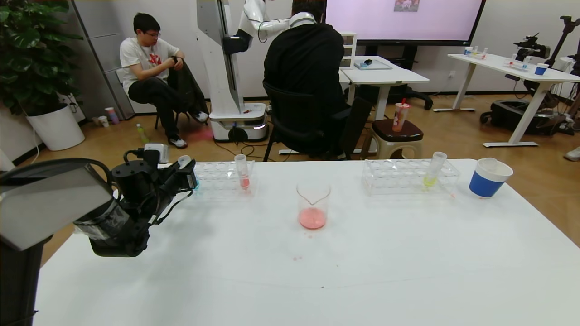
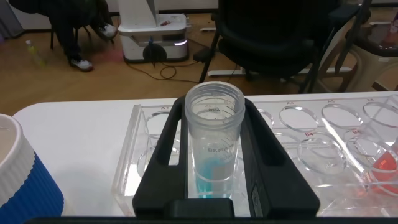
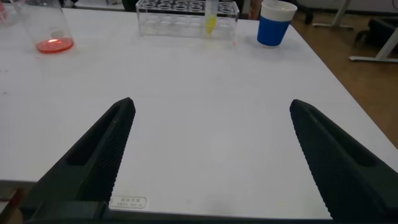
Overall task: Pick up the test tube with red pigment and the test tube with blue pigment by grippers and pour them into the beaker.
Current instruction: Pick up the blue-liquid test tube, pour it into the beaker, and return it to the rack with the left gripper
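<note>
My left gripper [image 1: 188,174] is shut on the test tube with blue pigment [image 1: 186,164] at the left end of the left clear rack [image 1: 222,179]. In the left wrist view the tube [image 2: 214,143] stands upright between the black fingers [image 2: 168,143], with cyan liquid at its bottom. A tube with red liquid [image 1: 243,174] stands further along the same rack and also shows in the left wrist view [image 2: 385,168]. I cannot tell which red tube it is. The beaker [image 1: 312,203] holds pink-red liquid at mid table. My right gripper [image 3: 211,155] is open over bare table, outside the head view.
A second clear rack [image 1: 410,176] at the back right holds a yellow-green tube [image 1: 432,171]. A blue-and-white paper cup [image 1: 489,177] stands right of it. Another such cup [image 2: 25,180] is close beside my left gripper. Small red drops lie before the beaker.
</note>
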Controlling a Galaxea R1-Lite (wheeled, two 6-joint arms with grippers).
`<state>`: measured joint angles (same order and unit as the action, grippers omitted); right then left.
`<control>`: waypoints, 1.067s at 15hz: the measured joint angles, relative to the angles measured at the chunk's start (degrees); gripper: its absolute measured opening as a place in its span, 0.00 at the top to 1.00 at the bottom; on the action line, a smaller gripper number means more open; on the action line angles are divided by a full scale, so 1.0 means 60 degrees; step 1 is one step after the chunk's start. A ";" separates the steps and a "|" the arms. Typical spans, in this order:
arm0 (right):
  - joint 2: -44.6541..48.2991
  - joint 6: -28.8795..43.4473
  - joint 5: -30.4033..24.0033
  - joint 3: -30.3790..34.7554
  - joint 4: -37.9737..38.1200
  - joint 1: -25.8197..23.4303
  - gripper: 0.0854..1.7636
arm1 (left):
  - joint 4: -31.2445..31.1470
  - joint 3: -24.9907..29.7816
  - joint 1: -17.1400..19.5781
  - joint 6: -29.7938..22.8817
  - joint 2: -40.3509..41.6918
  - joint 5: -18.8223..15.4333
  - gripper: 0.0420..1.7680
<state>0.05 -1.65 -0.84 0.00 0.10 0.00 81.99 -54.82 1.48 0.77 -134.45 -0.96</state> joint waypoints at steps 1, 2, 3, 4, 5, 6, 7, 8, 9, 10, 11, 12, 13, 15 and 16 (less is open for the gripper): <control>0.0000 0.0004 -0.0002 0.0000 0.0000 0.0000 0.02 | -0.0008 -0.0014 0.0002 0.0000 -0.0004 0.0000 0.73; 0.0000 0.0004 -0.0002 0.0000 -0.0004 -0.0004 0.02 | -0.0051 -0.0051 0.0002 0.0000 -0.0004 -0.0004 0.73; 0.0000 0.0000 0.0000 0.0000 0.0000 0.0000 0.02 | -0.0169 -0.0091 -0.0004 0.0012 0.0004 0.0006 0.73; 0.0000 0.0004 0.0000 0.0000 0.0000 0.0000 0.02 | -0.0321 -0.0156 -0.0022 0.0018 0.0037 0.0014 0.73; 0.0000 0.0000 -0.0002 0.0000 -0.0004 0.0000 0.02 | -0.0492 -0.0274 -0.0037 0.0041 0.0095 0.0024 0.73; 0.0000 0.0000 -0.0002 0.0000 0.0000 0.0000 0.02 | -0.0780 -0.0390 -0.0053 0.0055 0.0193 0.0028 0.73; 0.0000 0.0000 -0.0002 0.0000 0.0000 0.0000 0.02 | -0.1199 -0.0561 -0.0059 0.0069 0.0366 0.0037 0.73; 0.0000 0.0000 -0.0002 0.0000 0.0000 0.0000 0.02 | -0.1662 -0.0758 -0.0073 0.0069 0.0591 0.0043 0.73; 0.0000 0.0004 -0.0002 0.0000 0.0000 0.0000 0.02 | -0.2194 -0.0951 -0.0100 0.0073 0.0849 0.0047 0.73; 0.0000 0.0004 -0.0002 0.0000 0.0000 0.0000 0.02 | -0.2773 -0.1185 -0.0132 0.0077 0.1148 0.0043 0.73; 0.0000 0.0004 -0.0002 0.0000 0.0002 0.0000 0.02 | -0.3304 -0.1410 -0.0165 0.0087 0.1432 0.0047 0.73; 0.0000 0.0000 -0.0002 0.0000 0.0000 0.0000 0.02 | -0.3743 -0.1629 -0.0197 0.0077 0.1699 0.0037 0.73; 0.0000 0.0004 -0.0002 0.0000 0.0000 0.0000 0.02 | -0.4080 -0.1804 -0.0238 0.0073 0.1957 -0.0012 0.73; 0.0000 0.0000 -0.0002 0.0000 0.0000 0.0000 0.02 | -0.4653 -0.2030 -0.0396 0.0077 0.2402 -0.0110 0.73; 0.0000 0.0000 -0.0002 0.0000 0.0000 0.0000 0.02 | -0.4878 -0.2103 -0.0516 0.0077 0.2586 -0.0191 0.73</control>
<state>0.05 -1.65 -0.85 0.00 0.10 0.00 52.72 -67.44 -1.62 1.23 -118.93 -2.11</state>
